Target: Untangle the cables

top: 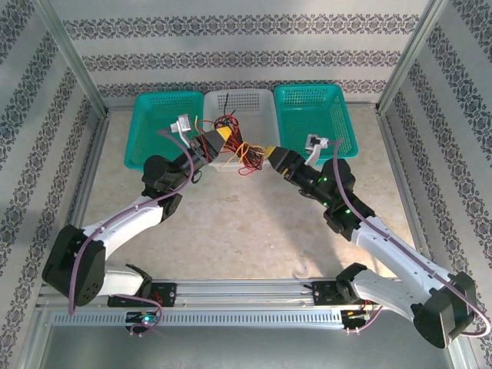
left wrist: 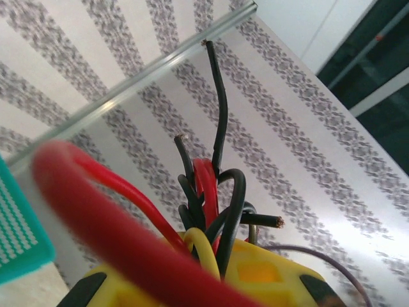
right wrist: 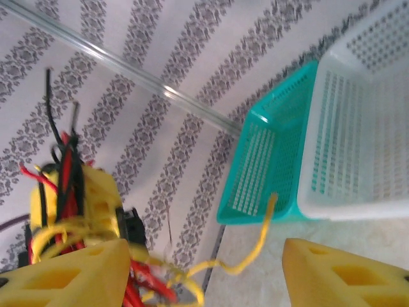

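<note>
Light, springy cables (top: 240, 147) pinched in the left gripper (top: 221, 135), right gripper (top: 267, 154) gaping wide, so I'd grab the loose yellow end (right wrist: 259, 243).

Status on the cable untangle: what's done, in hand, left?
Done: nothing visibly separated; the red, black and yellow cables hang as one knot at the white basket. In hand: the left gripper is shut on the bundle; the right gripper is open beside it, a yellow strand loose across its gap. Left: pulling every strand free.
</note>
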`<state>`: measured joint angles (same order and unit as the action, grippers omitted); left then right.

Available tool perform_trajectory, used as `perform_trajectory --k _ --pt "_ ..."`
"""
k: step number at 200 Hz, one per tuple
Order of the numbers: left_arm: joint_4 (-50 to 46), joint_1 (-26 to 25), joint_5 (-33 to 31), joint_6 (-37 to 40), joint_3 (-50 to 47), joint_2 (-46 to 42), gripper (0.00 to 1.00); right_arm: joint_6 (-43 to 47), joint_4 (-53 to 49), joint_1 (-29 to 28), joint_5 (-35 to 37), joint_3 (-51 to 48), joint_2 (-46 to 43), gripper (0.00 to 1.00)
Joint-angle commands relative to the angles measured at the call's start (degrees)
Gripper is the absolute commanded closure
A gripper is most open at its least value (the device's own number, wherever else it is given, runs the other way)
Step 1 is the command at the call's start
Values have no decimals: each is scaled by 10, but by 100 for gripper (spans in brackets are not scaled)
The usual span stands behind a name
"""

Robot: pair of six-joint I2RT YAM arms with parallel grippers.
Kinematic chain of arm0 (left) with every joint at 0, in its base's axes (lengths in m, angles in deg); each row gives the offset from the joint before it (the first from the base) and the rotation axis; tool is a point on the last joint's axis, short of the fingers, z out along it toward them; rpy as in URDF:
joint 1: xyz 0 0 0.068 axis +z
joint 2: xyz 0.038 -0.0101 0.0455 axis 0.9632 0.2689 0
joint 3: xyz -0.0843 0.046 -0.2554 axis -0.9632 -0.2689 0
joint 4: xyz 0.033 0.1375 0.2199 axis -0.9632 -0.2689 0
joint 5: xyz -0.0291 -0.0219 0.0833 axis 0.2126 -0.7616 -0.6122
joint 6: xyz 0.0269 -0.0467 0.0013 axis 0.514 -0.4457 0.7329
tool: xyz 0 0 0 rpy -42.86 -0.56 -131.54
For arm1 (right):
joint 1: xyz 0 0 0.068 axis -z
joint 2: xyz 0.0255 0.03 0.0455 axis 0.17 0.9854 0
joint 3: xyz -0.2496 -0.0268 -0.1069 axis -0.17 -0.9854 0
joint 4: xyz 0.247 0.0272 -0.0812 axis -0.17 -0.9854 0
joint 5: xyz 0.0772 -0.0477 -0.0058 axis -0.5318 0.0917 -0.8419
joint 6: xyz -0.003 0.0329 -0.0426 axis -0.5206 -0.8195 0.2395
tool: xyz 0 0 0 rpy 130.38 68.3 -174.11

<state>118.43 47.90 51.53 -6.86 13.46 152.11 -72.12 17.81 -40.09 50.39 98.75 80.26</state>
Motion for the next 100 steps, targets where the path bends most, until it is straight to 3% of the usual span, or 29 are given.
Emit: perform_trajectory --k 1,48,100 --pt "105 3 56 -75 18 4 100 8 -12 31 -72 30 30 44" --pt "89 3 64 -72 24 -7 100 -24 9 68 -98 32 50 49" --pt "77 3 53 -52 16 -22 100 -52 45 56 -148 18 71 52"
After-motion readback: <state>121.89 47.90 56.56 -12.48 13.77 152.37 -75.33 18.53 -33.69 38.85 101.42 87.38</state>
